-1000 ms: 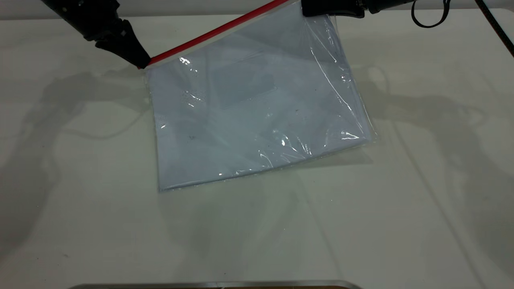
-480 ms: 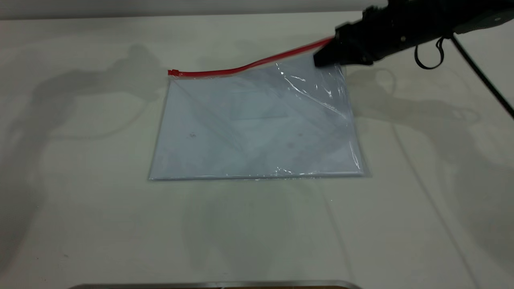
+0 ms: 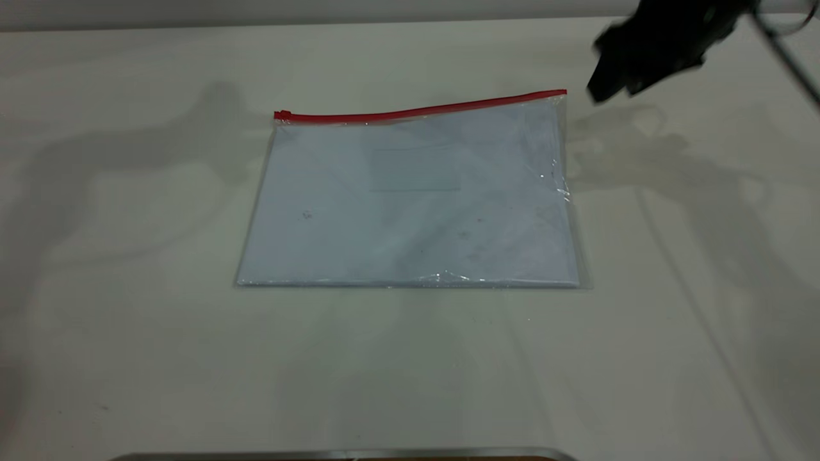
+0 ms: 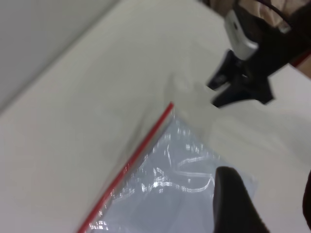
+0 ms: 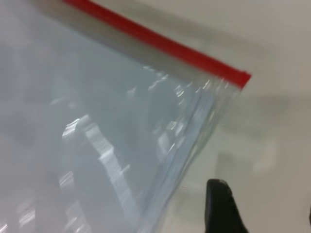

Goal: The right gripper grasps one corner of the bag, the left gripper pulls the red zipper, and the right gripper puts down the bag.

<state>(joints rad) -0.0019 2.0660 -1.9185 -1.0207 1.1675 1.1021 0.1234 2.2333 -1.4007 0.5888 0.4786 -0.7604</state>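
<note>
The bag (image 3: 416,198), a clear pouch with pale blue sheets inside, lies flat on the white table. The red zipper (image 3: 423,112) runs along its far edge, with the slider tab (image 3: 280,115) at the left end. The right gripper (image 3: 608,86) hovers just right of the bag's corner (image 3: 564,95), open and empty. The right wrist view shows that corner (image 5: 240,77) beside the right gripper (image 5: 262,206). The left gripper is out of the exterior view. In its own wrist view the left gripper (image 4: 267,194) is open and empty above the bag (image 4: 165,194), facing the right gripper (image 4: 228,92).
A metal edge (image 3: 346,454) runs along the table's near side. The white table (image 3: 128,320) surrounds the bag on all sides. The right arm's cable (image 3: 781,45) hangs at the far right.
The left gripper let go of the zipper tab and left the exterior view. The right gripper lowered the bag's corner, released it and moved up and right. The bag now lies flat.
</note>
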